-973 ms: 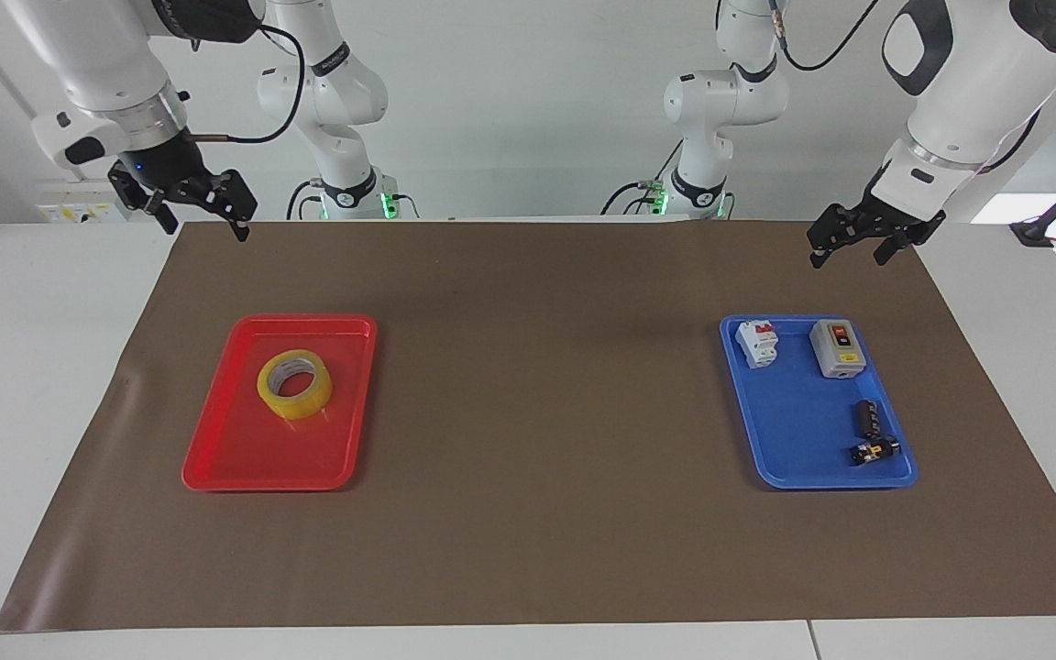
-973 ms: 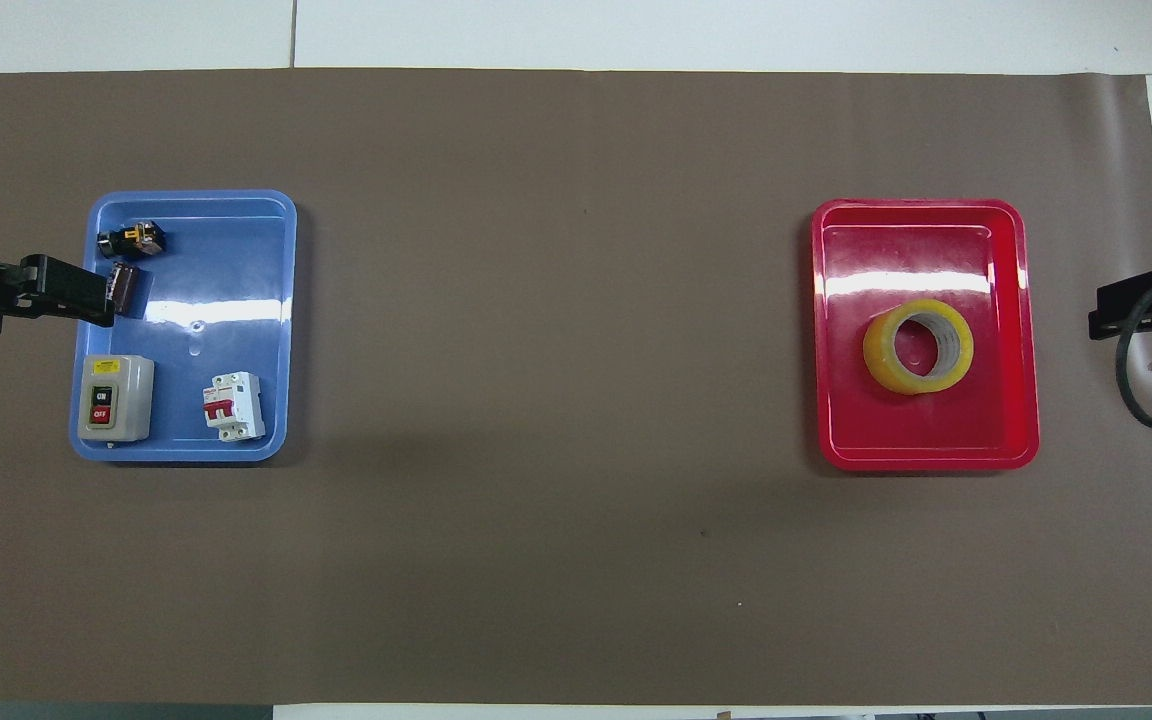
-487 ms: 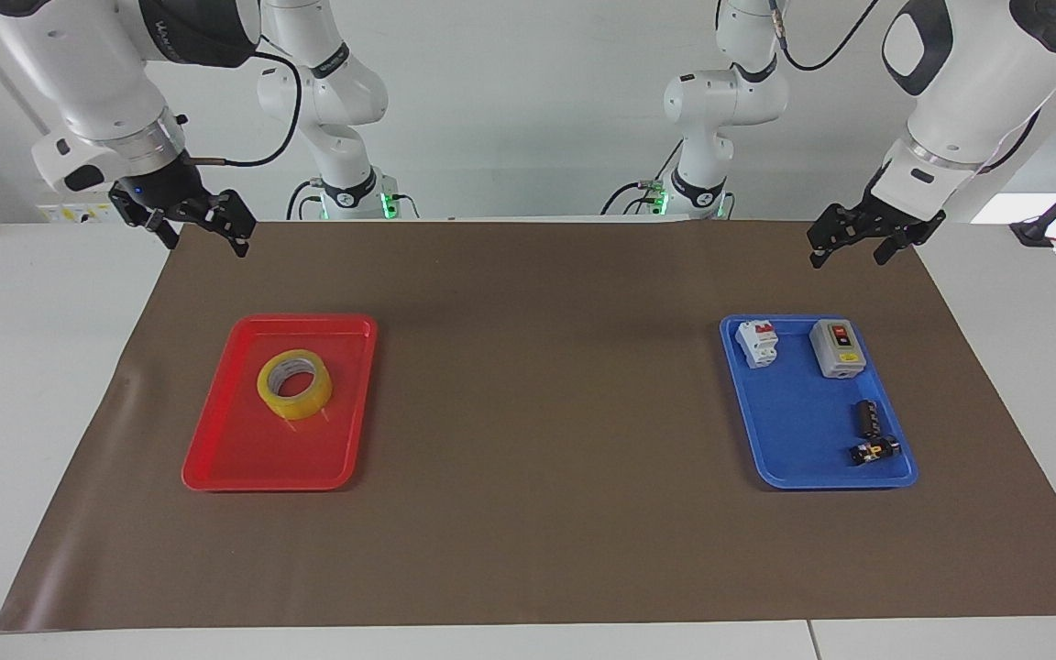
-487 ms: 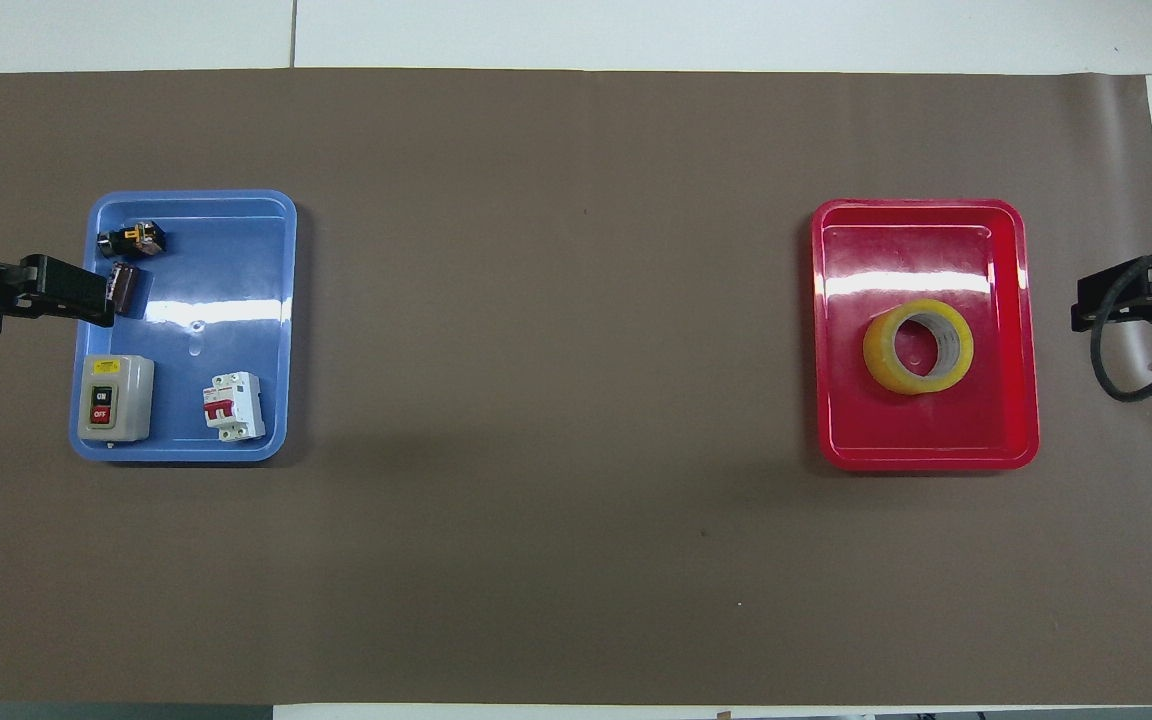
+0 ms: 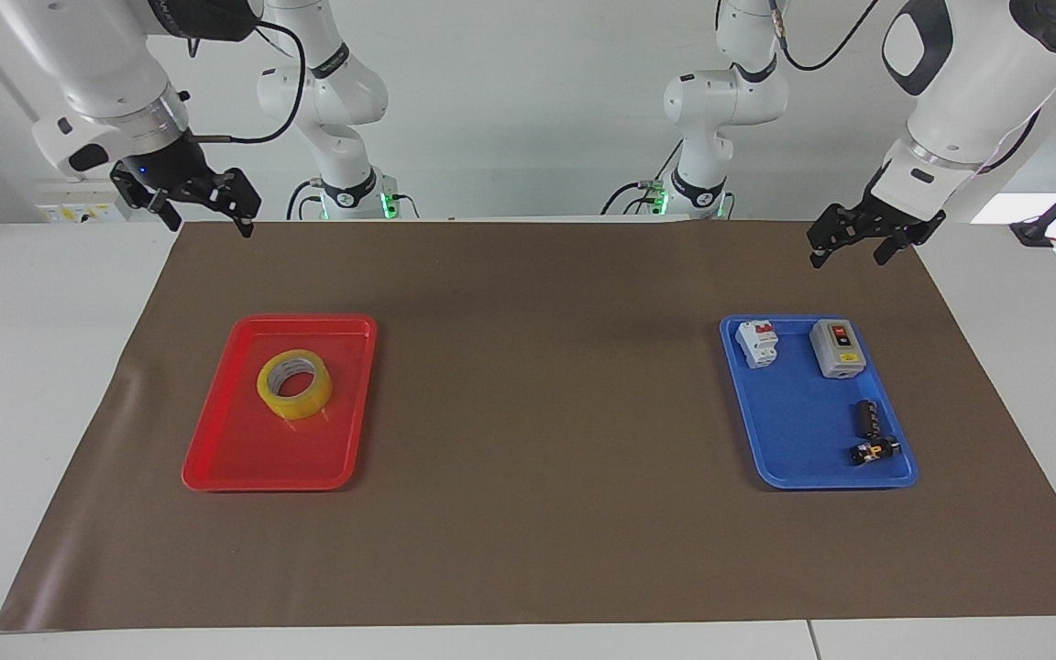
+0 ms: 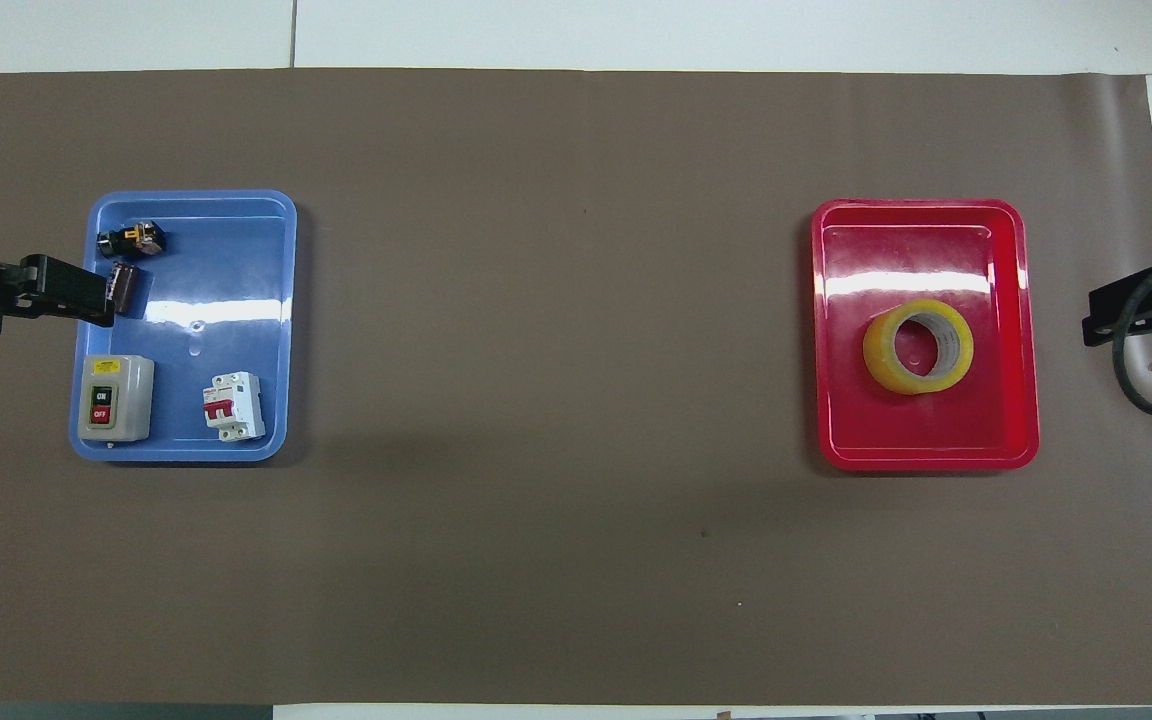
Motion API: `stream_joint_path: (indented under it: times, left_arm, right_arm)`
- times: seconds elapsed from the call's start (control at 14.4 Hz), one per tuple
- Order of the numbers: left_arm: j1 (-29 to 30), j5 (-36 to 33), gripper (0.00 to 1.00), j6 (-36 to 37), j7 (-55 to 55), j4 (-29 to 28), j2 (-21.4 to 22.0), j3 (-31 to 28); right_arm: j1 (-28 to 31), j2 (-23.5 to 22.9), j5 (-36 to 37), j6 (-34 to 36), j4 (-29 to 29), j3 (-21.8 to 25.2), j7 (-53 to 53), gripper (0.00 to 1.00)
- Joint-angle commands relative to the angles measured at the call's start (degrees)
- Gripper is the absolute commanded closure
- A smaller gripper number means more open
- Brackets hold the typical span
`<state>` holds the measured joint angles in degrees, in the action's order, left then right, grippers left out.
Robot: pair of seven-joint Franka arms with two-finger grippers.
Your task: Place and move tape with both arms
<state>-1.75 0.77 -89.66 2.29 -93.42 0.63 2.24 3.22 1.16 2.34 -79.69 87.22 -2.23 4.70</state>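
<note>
Facing view: high, across the table (image 5: 51,367), looking toward the robots.
Overhead view: steeply down from the robots' end.
Shared: brown mat (image 6: 556,330), both trays.

Tape roll (image 5: 295,384): translucent yellow film, glossy, smooth; inner core looked like white card.
Red tray (image 5: 216,458): glossy plastic, light streaks across floor.
Blue tray (image 5: 789,440): glossy plastic, same streaks.
Brown table cover (image 5: 537,412): matt, paper-like, faint sheen and crease at right arm's end.
Tabletop (image 5: 24,367): smooth white, slight sheen.
Push-button switch box (image 5: 837,348): matt grey casing.
Circuit breaker (image 5: 756,343): white plastic.
Arm shells white, glossy; both grippers matt black.
</note>
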Motion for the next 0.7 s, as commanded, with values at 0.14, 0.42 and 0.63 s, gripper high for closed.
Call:
stream_joint_path:
  times: [0.14, 0.42, 0.63]
  left_arm:
    - [0.3, 0.9, 0.0, -0.2, -0.3, -0.2, 0.6, -0.1]
    - [0.3, 0.9, 0.0, -0.2, -0.3, -0.2, 0.5, -0.1]
    - [0.3, 0.9, 0.0, -0.2, -0.3, -0.2, 0.6, -0.1]
  right_arm:
    - [0.2, -2.2, -0.8, -1.4, -2.1, -0.1, -2.1, 0.0]
    - [0.2, -2.0, -0.7, -1.7, -1.7, -0.1, -2.1, 0.0]
    - [0.2, -2.0, -0.7, -1.7, -1.7, -0.1, -2.1, 0.0]
